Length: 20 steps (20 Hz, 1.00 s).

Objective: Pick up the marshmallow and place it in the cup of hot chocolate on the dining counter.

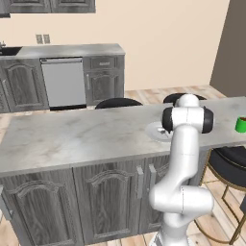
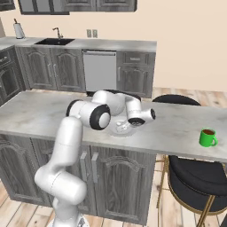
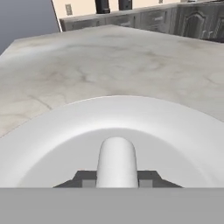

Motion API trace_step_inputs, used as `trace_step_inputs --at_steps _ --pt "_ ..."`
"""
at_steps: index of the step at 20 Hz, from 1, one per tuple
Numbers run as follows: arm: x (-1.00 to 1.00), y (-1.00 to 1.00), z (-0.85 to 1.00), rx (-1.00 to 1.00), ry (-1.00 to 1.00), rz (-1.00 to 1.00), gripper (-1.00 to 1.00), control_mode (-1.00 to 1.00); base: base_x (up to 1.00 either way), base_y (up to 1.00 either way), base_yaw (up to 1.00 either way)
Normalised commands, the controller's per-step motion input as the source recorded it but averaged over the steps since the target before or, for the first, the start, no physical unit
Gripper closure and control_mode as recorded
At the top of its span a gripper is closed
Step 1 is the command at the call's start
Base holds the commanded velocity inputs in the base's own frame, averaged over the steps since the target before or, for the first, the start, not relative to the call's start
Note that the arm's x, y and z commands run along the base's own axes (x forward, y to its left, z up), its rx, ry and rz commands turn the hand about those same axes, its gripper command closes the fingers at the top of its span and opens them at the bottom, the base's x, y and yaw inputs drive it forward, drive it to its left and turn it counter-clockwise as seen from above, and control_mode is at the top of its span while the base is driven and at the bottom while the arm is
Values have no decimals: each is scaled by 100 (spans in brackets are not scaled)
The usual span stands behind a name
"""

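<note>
The marshmallow (image 3: 116, 162), a small white rounded lump, stands upright on a round white plate (image 3: 65, 131) on the dining counter (image 1: 72, 137). My gripper (image 3: 117, 181) is down over the plate (image 2: 116, 131), its two dark fingertips pressed against either side of the marshmallow. In the right base view the hand (image 2: 124, 126) hangs low over the plate with the arm bent across the counter (image 2: 35, 115). The cup of hot chocolate (image 2: 207, 137), a green mug with dark liquid, stands far to the right near the counter's end (image 1: 240, 124).
Black stools with gold legs (image 2: 195, 177) (image 1: 230, 163) stand at the counter's right end, and another stool top (image 1: 118, 103) shows beyond it. At the back wall is a counter with a steel dishwasher (image 1: 63, 81) and a sink (image 2: 54, 41).
</note>
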Motion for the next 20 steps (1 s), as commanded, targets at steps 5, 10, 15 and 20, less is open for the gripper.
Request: trace_step_inputs --at_steps 5,10,15,20 --pt "0 2 6 0 3 -1 100 -100 0 0 0" --pt "-22 14 73 -6 5 -2 100 -100 0 0 0" --pt "-44 14 93 -13 6 -1 100 -100 0 0 0" --pt "-93 42 44 -21 0 -8 100 -100 0 0 0"
